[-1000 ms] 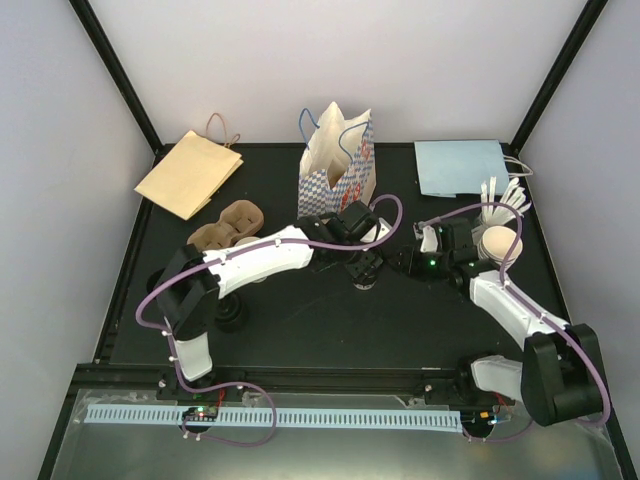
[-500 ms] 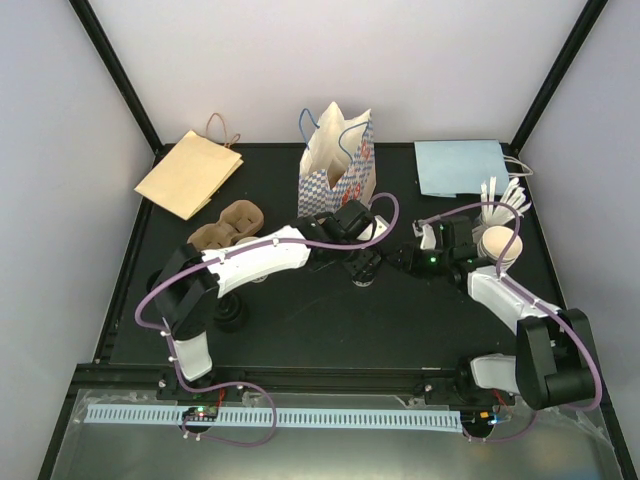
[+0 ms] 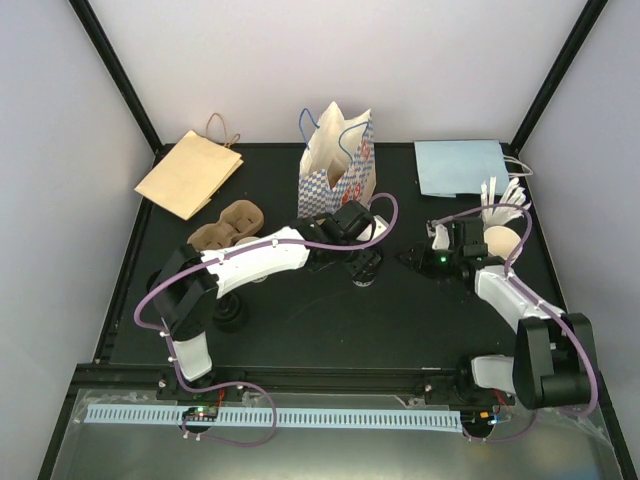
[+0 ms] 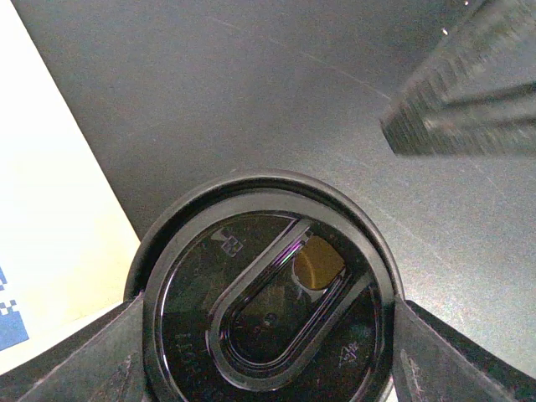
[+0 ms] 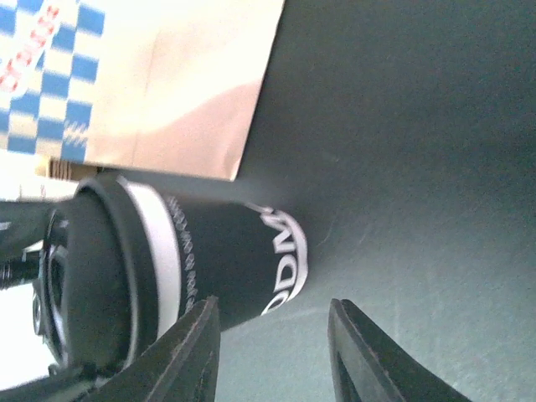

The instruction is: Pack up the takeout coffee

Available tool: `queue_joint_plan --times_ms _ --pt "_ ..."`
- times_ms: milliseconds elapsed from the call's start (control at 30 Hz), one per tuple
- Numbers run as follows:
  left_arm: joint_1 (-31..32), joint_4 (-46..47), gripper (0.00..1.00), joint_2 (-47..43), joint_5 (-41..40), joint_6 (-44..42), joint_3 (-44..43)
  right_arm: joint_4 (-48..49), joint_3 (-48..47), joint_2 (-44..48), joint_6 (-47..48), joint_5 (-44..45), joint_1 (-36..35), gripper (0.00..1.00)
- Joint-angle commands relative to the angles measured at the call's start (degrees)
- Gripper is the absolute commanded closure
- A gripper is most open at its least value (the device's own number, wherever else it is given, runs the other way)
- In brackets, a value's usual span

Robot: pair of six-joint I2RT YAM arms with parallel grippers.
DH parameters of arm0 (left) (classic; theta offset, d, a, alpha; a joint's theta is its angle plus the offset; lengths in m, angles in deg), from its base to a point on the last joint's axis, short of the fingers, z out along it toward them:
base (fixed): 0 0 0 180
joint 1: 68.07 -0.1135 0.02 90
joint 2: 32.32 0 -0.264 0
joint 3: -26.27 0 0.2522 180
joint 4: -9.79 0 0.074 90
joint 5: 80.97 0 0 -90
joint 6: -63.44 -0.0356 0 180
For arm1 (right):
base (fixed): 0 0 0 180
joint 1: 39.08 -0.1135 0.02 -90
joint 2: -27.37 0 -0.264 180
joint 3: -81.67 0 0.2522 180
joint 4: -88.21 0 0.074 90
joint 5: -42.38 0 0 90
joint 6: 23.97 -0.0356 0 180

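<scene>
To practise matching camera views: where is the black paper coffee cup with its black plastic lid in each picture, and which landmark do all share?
Top external: black paper coffee cup with black plastic lid, picture centre.
Left wrist: cup at bottom centre, lid facing us.
Right wrist: cup at lower left, seen sideways.
Shared landmark: blue-and-white checked paper bag, beside it in all three.

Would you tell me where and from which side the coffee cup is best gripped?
Probably just under the lid rim of the coffee cup, coming down from above: it stands upright, the rim gives the jaws a ledge, and the checkered bag crowds one side.
</scene>
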Motion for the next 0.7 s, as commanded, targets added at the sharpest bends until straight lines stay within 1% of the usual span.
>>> queue_joint_plan --times_ms 0,33,67,100,133,267,433,533,667 --pt "0.34 -7.17 0.39 2.54 3.19 1.01 1.37 3.45 -3.93 -5.51 -0.84 0.42 1.42 0.64" --pt "0.34 -7.41 0.39 2.67 3.34 1.0 0.98 5.16 -4.52 -7.65 -1.86 -0.9 1.38 0.71" --pt "0.34 -7.61 0.39 2.72 3.36 1.08 0.71 6.64 -5.07 -9.84 -2.82 -2.19 1.33 0.86" --pt "0.34 -7.71 0.39 2.73 3.35 1.21 0.47 8.15 -5.67 -12.08 -3.78 -3.18 1.28 0.97" --pt "0.34 -7.81 0.39 2.69 3.36 1.34 0.31 9.31 -6.25 -13.91 -4.43 -3.5 1.17 0.99" --pt "0.34 -8.15 0.39 2.49 3.93 1.44 -0.17 10.7 -9.55 -20.94 -4.52 -2.67 -1.66 0.99" --pt "0.34 -8.8 0.39 2.19 4.42 1.28 -0.38 16.24 -10.92 -28.66 -7.29 -8.53 -4.87 0.99" --pt "0.31 -9.48 0.4 1.59 4.41 1.42 -0.18 16.51 -10.96 -30.28 -6.97 -10.03 -7.74 0.99" --pt "0.38 -9.85 0.4 0.01 4.73 2.06 1.39 19.66 -6.34 -29.41 -8.06 -12.96 -10.45 0.99"
